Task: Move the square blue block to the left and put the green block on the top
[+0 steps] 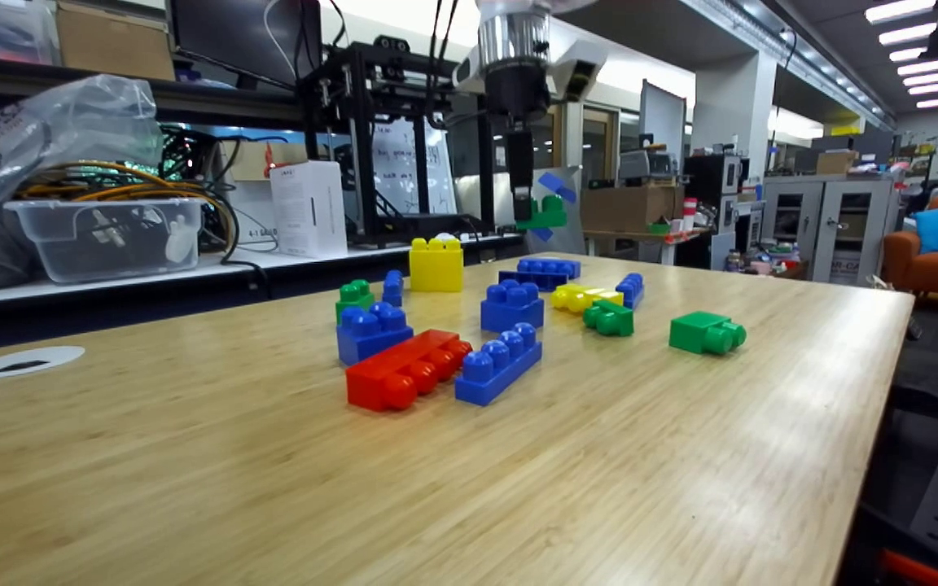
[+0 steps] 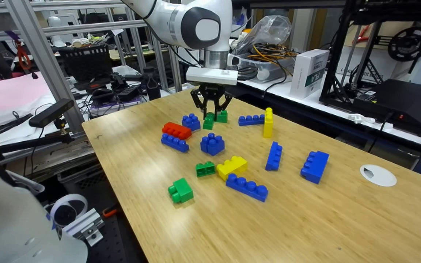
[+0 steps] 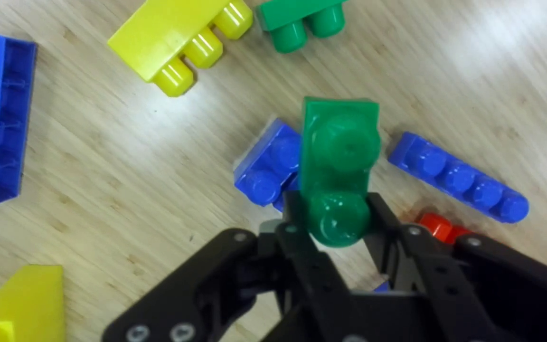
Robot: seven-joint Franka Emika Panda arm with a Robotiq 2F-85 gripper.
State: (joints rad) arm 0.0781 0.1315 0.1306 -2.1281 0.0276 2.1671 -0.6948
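My gripper [image 3: 335, 204] is shut on the green block [image 3: 342, 142], a small two-stud brick. The gripper [image 1: 522, 213] holds the green block [image 1: 549, 213] well above the table in an exterior view. The gripper [image 2: 211, 116] and green block [image 2: 208, 122] also show in an exterior view. The square blue block [image 2: 212, 143] stands studs up near the middle of the bricks; it also shows in an exterior view [image 1: 512, 308]. In the wrist view the square blue block [image 3: 264, 166] lies below and left of the green block, which partly covers it.
Another chunky blue brick [image 2: 191, 122] stands beside the red brick [image 2: 177, 130]. A long blue brick [image 2: 174, 142] lies in front of the red one. A yellow brick [image 2: 232, 167] and small green brick [image 2: 205, 169] lie close by. An upright yellow brick [image 2: 268, 124] stands farther right.
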